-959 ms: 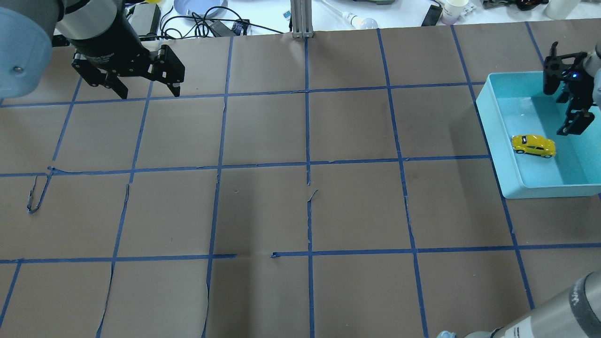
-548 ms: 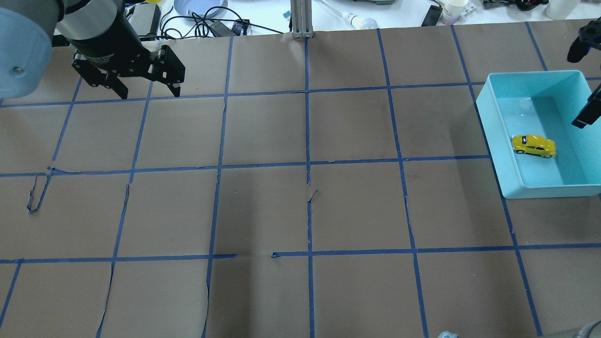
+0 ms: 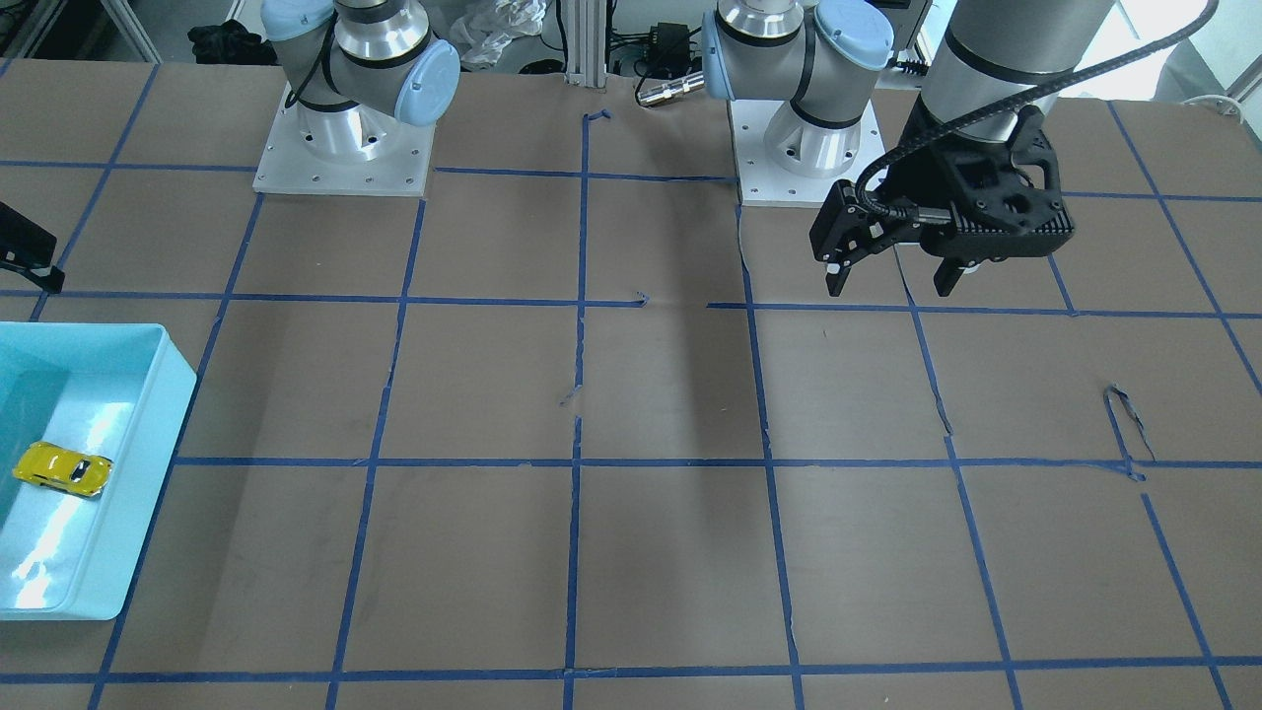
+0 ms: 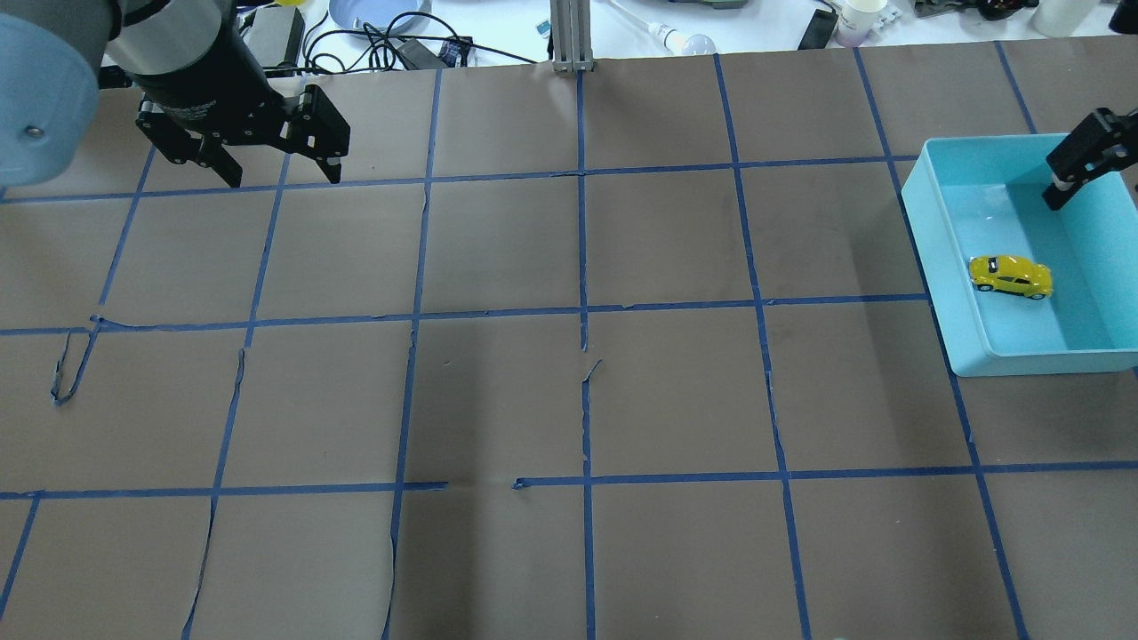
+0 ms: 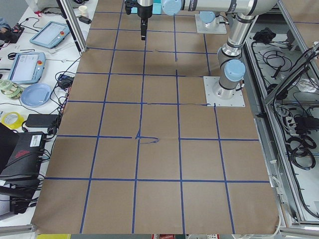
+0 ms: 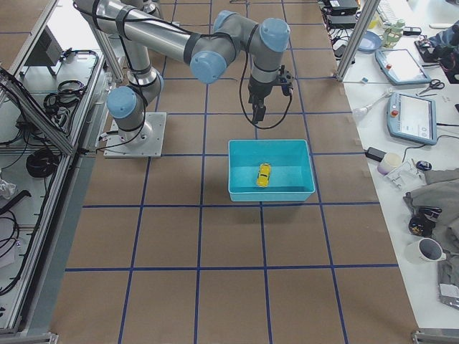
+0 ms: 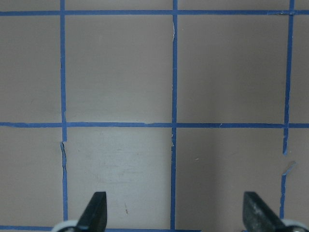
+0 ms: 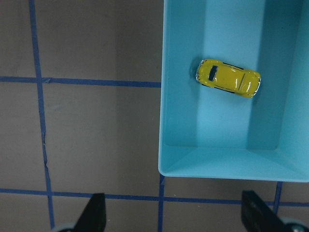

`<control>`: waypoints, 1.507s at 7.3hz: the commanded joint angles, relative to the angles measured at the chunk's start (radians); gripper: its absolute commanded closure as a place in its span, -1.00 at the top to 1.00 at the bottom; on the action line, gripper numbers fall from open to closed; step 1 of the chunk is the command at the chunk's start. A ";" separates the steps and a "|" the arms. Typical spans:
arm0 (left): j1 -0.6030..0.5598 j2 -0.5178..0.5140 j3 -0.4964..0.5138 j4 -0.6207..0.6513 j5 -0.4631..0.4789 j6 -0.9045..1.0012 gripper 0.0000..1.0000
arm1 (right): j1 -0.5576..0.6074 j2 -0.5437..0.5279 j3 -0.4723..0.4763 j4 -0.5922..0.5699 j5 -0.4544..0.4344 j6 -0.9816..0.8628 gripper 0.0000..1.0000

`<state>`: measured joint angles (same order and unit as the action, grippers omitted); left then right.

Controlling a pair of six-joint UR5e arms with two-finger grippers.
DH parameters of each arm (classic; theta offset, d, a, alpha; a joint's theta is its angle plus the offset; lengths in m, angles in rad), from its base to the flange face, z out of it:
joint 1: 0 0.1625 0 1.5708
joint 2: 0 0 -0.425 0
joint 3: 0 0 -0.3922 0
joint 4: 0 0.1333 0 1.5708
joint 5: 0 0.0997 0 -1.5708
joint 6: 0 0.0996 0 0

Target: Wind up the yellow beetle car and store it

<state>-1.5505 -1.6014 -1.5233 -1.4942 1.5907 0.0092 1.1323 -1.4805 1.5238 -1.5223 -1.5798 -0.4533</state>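
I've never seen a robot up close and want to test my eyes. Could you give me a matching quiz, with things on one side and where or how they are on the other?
Things:
1. yellow beetle car
2. blue bin
3. left claw
4. right claw

Places or states:
A. open, over bare brown table
B. open and empty, up near the bin
C. resting inside the bin
D. on the table, at the robot's right

Pairs: 1-C, 2-D, 3-A, 4-B

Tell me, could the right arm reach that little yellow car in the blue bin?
Probably yes: the right gripper hangs open near the open-topped bin, and the yellow car lies inside with nothing over it.
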 commanded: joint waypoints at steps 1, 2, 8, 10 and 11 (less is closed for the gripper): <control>0.000 0.000 0.000 0.000 0.000 0.000 1.00 | 0.184 -0.030 -0.011 0.030 0.004 0.244 1.00; 0.001 -0.002 0.000 0.000 0.000 0.000 1.00 | 0.263 -0.037 -0.008 0.030 0.001 0.281 1.00; 0.003 -0.002 0.002 0.000 0.000 0.000 1.00 | 0.422 -0.090 0.048 0.031 0.001 0.283 1.00; 0.006 -0.002 0.000 0.000 0.000 0.002 1.00 | 0.422 -0.098 0.056 0.028 0.003 0.285 1.00; 0.004 -0.002 0.000 0.000 0.000 0.002 1.00 | 0.420 -0.098 0.056 0.030 -0.002 0.285 1.00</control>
<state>-1.5463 -1.6030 -1.5230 -1.4941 1.5907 0.0106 1.5529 -1.5770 1.5769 -1.4929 -1.5781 -0.1689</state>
